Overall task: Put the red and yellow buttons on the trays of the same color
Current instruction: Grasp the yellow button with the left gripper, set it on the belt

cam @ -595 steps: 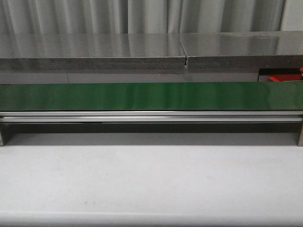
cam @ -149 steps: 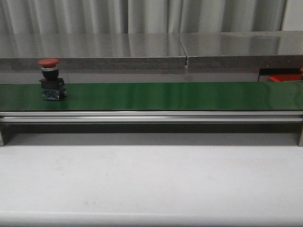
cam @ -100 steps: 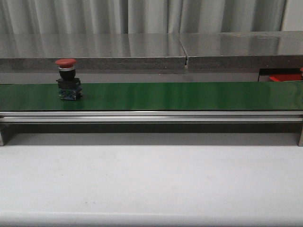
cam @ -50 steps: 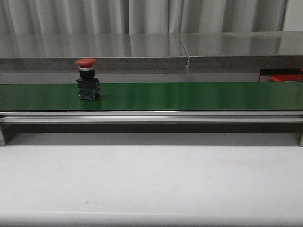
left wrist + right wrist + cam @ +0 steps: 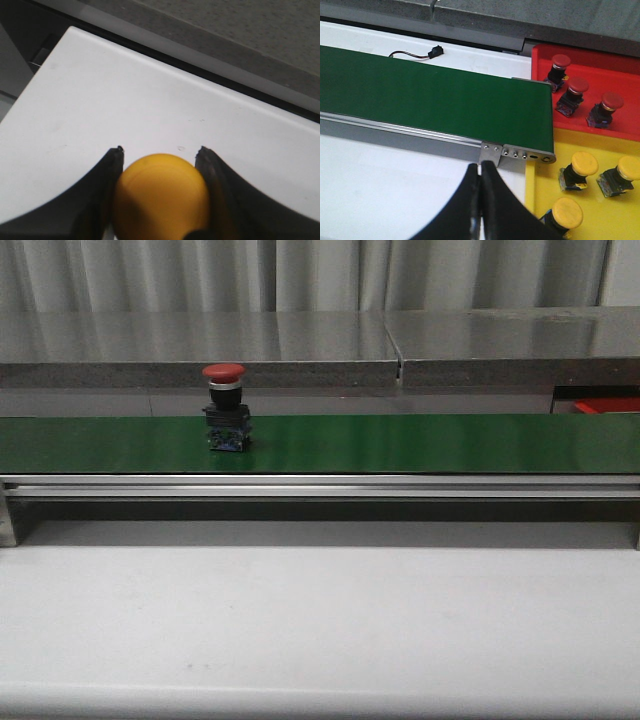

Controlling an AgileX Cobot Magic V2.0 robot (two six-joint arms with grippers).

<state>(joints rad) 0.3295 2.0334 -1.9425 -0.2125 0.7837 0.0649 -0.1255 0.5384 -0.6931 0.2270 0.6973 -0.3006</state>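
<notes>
**Red button on the belt, yellow button in the left end effector**

White surface runs in front of a long green conveyor belt, with grey curtains behind. A red button stands upright on the belt, left of its middle. The left end effector grips a yellow button between its two fingers above the white surface. The right end effector has its fingers pressed together with nothing between them, near the belt's end. Just beyond that end sit a red tray holding three red buttons and a yellow tray holding three yellow ones.
</notes>
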